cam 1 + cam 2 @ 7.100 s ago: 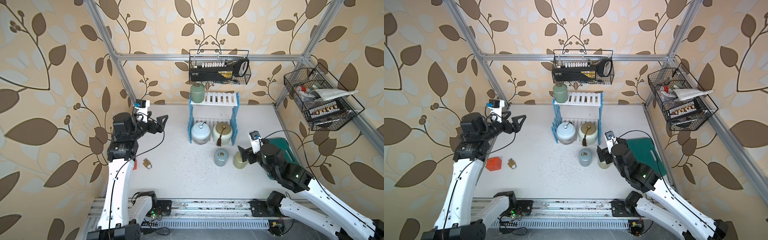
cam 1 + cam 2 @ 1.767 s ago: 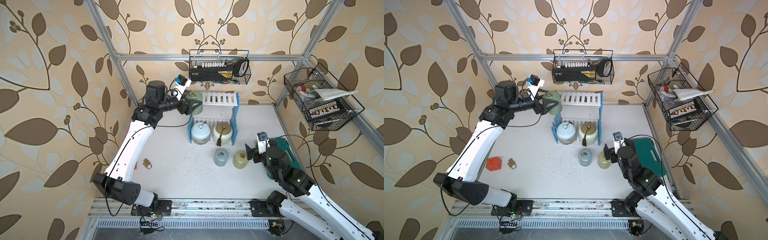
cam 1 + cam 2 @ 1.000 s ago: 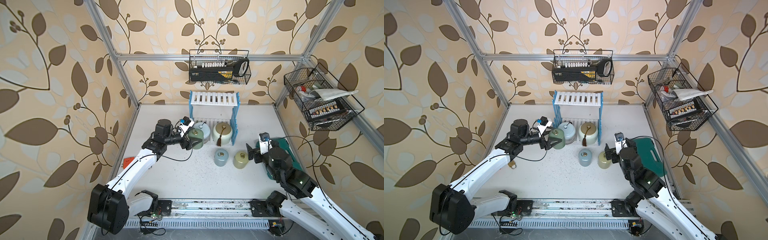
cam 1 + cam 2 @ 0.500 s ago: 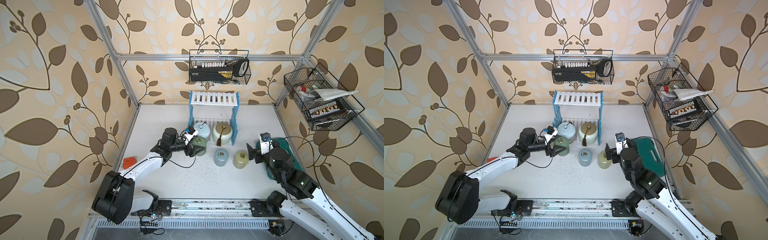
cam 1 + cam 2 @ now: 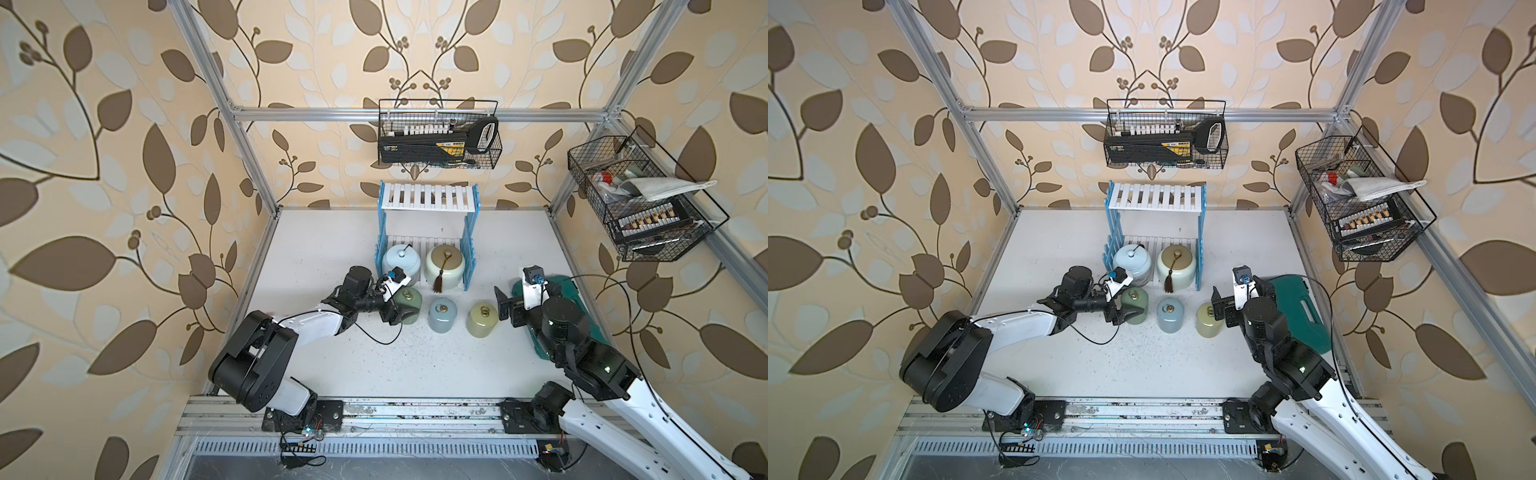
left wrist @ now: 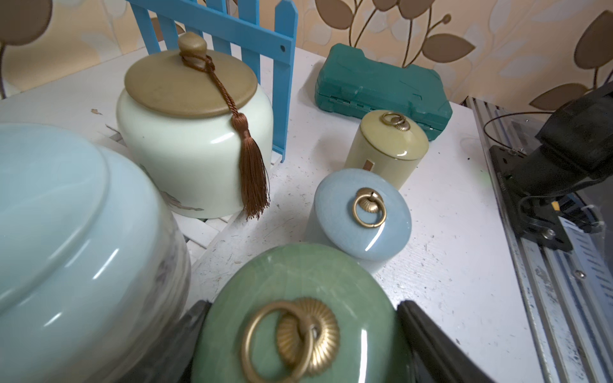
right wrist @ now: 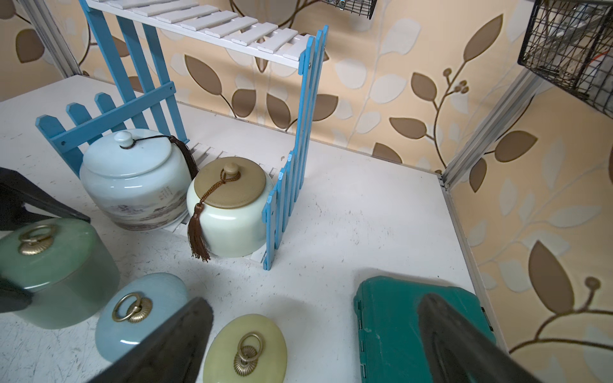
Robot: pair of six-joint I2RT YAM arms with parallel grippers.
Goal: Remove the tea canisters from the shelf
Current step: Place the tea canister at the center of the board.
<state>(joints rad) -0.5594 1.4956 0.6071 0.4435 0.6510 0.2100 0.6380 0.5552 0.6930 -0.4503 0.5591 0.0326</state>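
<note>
Sage-green canister (image 5: 410,303) stands gripped in left pincer (image 5: 398,311).

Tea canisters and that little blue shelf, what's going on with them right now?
The left gripper is clamped on the sage green canister, low at the table in front of the shelf, beside the grey-blue canister and the yellow-green canister. The shelf's top board is bare; the pale blue jar and the cream jar sit on its lower board. The right gripper hangs open near the yellow-green one, holding nothing.
</note>
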